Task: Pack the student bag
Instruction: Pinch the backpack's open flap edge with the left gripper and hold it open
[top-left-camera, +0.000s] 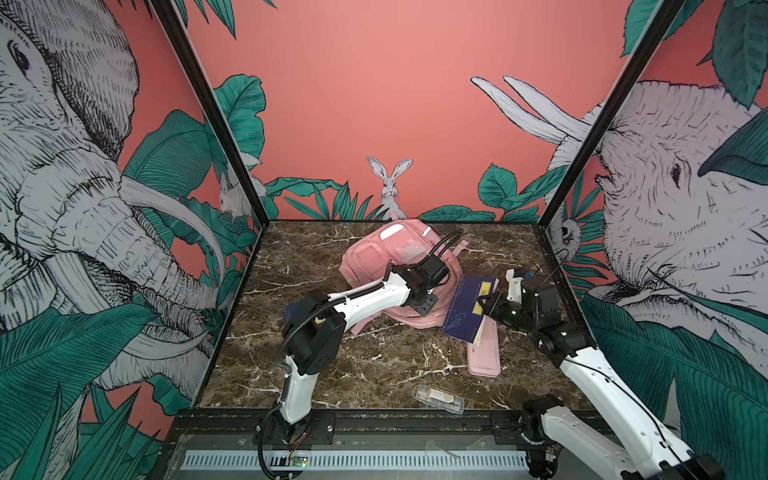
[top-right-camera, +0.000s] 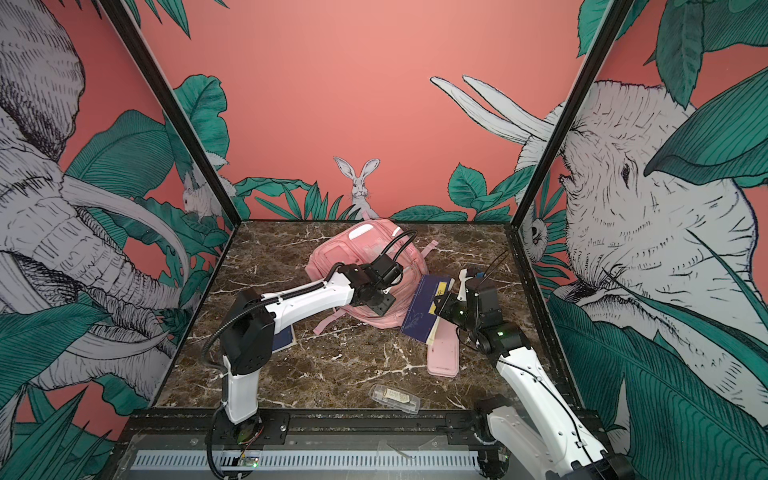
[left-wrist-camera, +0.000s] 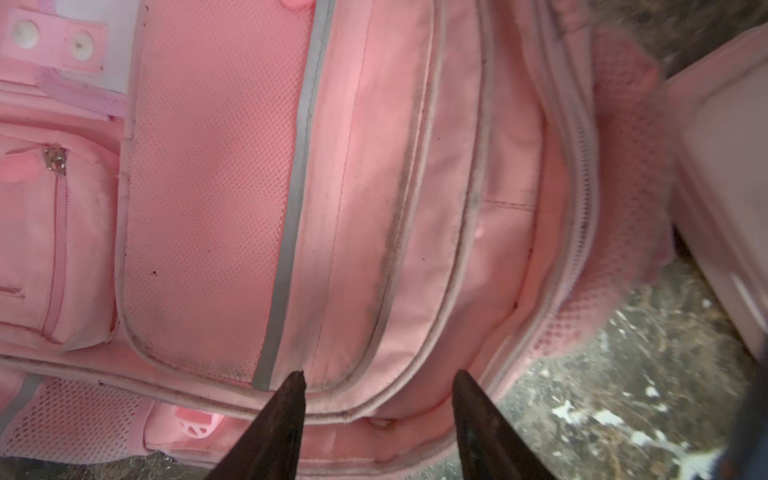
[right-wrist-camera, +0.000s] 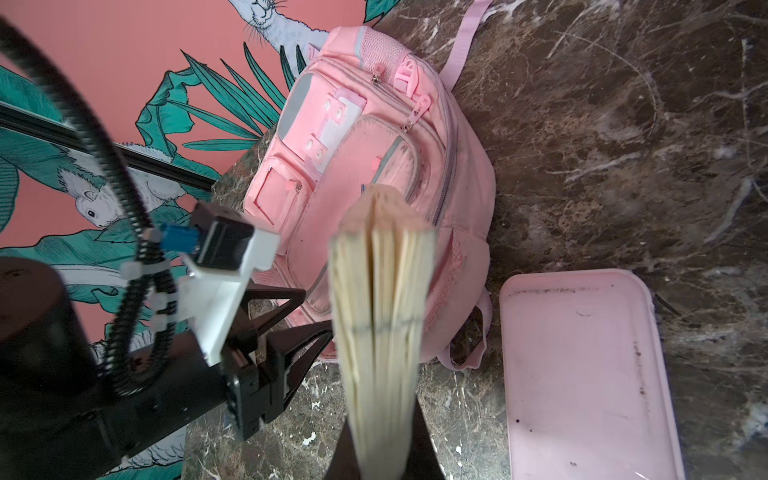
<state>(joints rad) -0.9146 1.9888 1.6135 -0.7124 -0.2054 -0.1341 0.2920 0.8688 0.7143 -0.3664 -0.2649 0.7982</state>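
Top views: marble tabletop (top-left-camera: 374, 365), jungle-mural walls (top-left-camera: 374, 104); left end effector (left-wrist-camera: 378, 376) agape, right end effector (top-left-camera: 484, 306) tight around book (top-left-camera: 465, 309)

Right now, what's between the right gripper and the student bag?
The blue book, clamped in the right gripper's fingers, fills that stretch, reaching toward the student bag. Seen in both top views; the right wrist view shows its page edge.

Cloth student bag (top-left-camera: 374, 257), glossy marble-look table (top-left-camera: 374, 365), smooth plastic case (top-left-camera: 484, 357)
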